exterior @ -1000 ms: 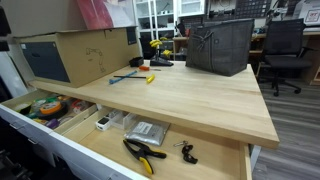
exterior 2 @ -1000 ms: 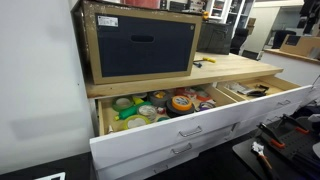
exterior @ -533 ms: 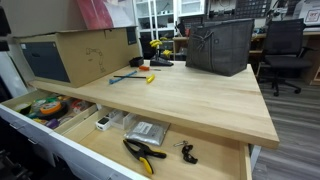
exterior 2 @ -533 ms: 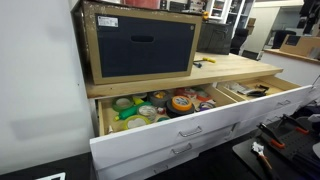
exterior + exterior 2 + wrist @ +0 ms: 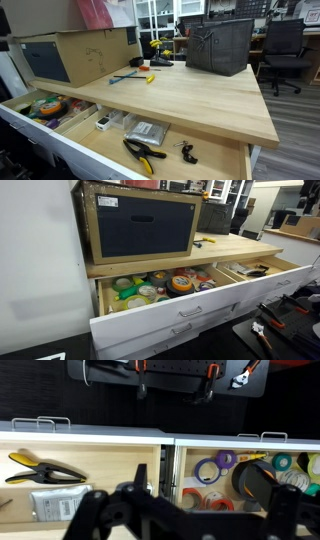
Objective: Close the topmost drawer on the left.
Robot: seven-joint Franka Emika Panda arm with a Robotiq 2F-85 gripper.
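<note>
Exterior view, from the drawer side: wooden counter (image 5: pixel 190 100) with a cardboard box (image 5: pixel 90 52) at its far left corner and a dark bag (image 5: pixel 220 45) toward the far right corner. Two top drawers stand pulled out from under the near edge: the tape drawer (image 5: pixel 35 128) at the left end, the pliers drawer (image 5: pixel 210 150) beside it, with yellow-handled pliers (image 5: pixel 143 152) lying flat inside. Exterior view, from the front: the tape drawer (image 5: pixel 135 323) is fully open below the counter's left end, packed with tape rolls (image 5: pixel 180 282), and a framed box (image 5: pixel 140 225) sits on the counter directly above. The gripper appears only in the second exterior view, at the top right edge. Wrist view, looking down: both drawers are open, tape rolls (image 5: pixel 212 468) right, pliers (image 5: pixel 35 468) left. The gripper (image 5: pixel 180 515) is a dark blur along the bottom; its jaws stand open.
</note>
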